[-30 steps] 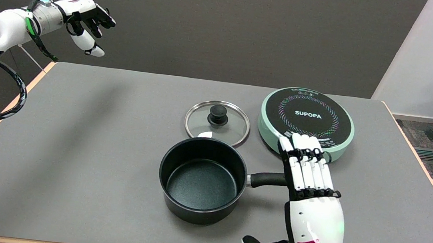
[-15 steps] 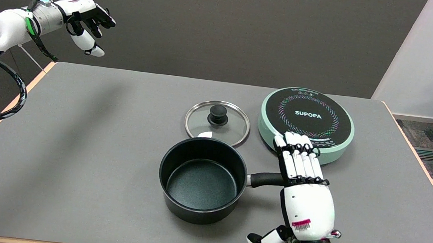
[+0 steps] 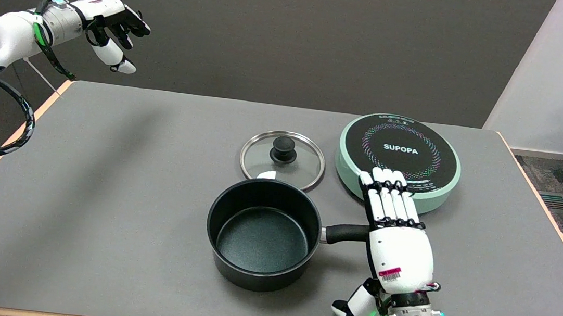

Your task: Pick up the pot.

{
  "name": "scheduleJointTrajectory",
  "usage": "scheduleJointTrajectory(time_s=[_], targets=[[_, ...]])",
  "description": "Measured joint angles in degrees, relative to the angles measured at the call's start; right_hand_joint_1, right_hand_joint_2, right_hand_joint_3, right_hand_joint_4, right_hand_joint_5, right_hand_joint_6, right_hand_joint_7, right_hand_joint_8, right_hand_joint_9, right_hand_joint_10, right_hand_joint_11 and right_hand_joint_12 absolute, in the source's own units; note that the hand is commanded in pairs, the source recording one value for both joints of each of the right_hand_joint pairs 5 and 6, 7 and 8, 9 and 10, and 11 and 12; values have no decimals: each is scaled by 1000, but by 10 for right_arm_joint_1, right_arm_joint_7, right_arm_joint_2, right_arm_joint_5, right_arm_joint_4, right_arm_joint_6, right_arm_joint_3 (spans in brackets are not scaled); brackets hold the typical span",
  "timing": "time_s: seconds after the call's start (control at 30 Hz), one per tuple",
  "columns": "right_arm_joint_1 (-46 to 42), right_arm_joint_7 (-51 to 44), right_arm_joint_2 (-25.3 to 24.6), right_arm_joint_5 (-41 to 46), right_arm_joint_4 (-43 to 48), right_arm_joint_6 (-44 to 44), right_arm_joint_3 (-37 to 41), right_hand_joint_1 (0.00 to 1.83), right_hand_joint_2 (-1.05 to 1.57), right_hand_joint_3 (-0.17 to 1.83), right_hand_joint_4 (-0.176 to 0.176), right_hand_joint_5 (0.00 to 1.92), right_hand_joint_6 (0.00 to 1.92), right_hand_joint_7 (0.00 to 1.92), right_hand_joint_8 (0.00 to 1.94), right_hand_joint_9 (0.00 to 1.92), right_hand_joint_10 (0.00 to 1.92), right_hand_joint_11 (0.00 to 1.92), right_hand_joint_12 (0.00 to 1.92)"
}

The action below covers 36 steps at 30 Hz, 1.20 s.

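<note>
The pot (image 3: 263, 233) is a round black saucepan with a dark, faintly speckled inside, standing upright and uncovered on the grey bench (image 3: 114, 203). Its straight black handle (image 3: 347, 233) runs out from a short metal collar on the side wall toward the robot hand (image 3: 395, 233), and the far end of the handle is hidden beneath that hand. The robot hand lies flat with its back up, fingers (image 3: 387, 200) stretched out straight and close together, thumb (image 3: 357, 306) held apart down by the wrist; it holds nothing, and whether it touches the handle cannot be told. The pot's body sits just to the side of the robot hand, on its thumb side. Beyond the fingertips stands a mint-green round cooktop (image 3: 399, 157) marked SUPOPA, which the fingertips overlap in the head view. A glass lid (image 3: 282, 158) with a black knob lies on the bench behind the pot, touching or nearly touching its rim.
</note>
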Motion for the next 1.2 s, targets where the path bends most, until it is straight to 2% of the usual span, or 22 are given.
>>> scheduleJointTrajectory(time_s=[0.3,0.8,0.9,1.2], targets=[[18,-29,8,11,-5,-39,14,1271,-767,1107,-113,20,20,20,20,20,20,20,20],[41,-54,20,23,-20,-60,33,1250,-748,1123,-71,17,17,17,17,17,17,17,17],[45,-57,21,27,-24,-63,38,1221,-727,1150,-40,15,15,15,15,15,15,15,15],[53,-59,25,39,-34,-72,45,1205,-713,1158,-30,15,15,15,15,15,15,15,15]])
